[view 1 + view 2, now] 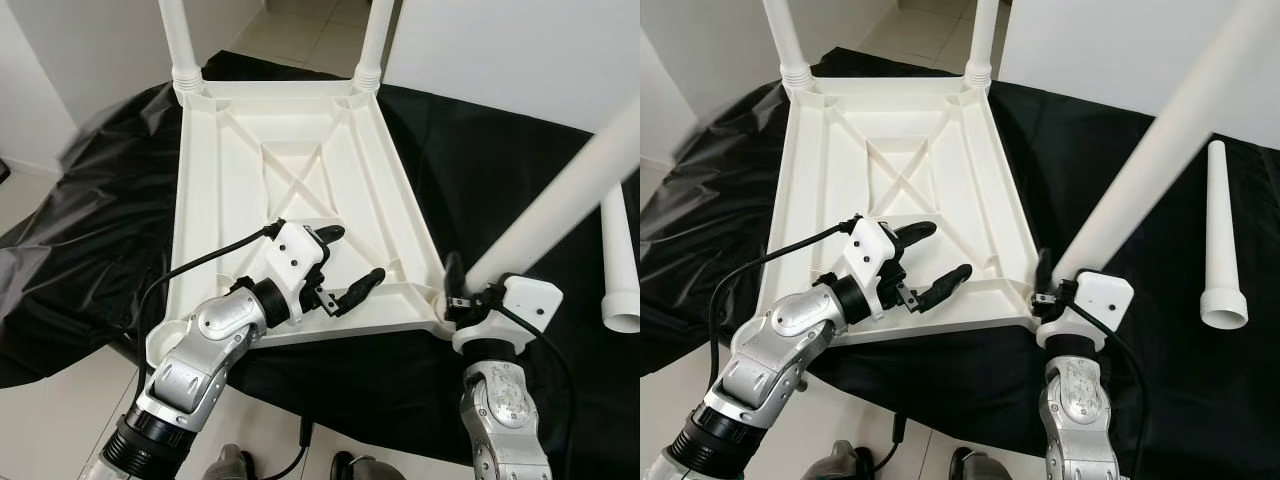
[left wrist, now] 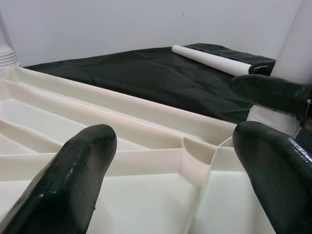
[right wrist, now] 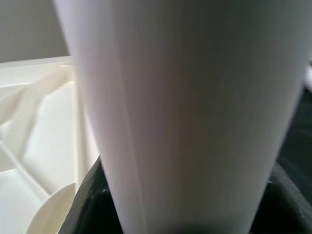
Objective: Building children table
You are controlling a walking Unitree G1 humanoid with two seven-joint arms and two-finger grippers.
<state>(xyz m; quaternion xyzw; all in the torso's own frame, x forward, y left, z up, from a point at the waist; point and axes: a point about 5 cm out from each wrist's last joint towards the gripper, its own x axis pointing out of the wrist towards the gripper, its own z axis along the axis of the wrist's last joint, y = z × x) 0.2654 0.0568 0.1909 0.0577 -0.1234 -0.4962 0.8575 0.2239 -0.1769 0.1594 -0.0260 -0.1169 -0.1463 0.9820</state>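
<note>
A crumpled black sheet [image 1: 90,240] is spread over a table above the pale tiled floor [image 1: 300,35], its glossy folds reaching out to both sides. White walls [image 1: 90,40] rise at the far left and far right, with the floor running on between them.

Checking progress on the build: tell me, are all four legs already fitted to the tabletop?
No: one loose leg lies on the black sheet, apart from the upturned tabletop.
</note>
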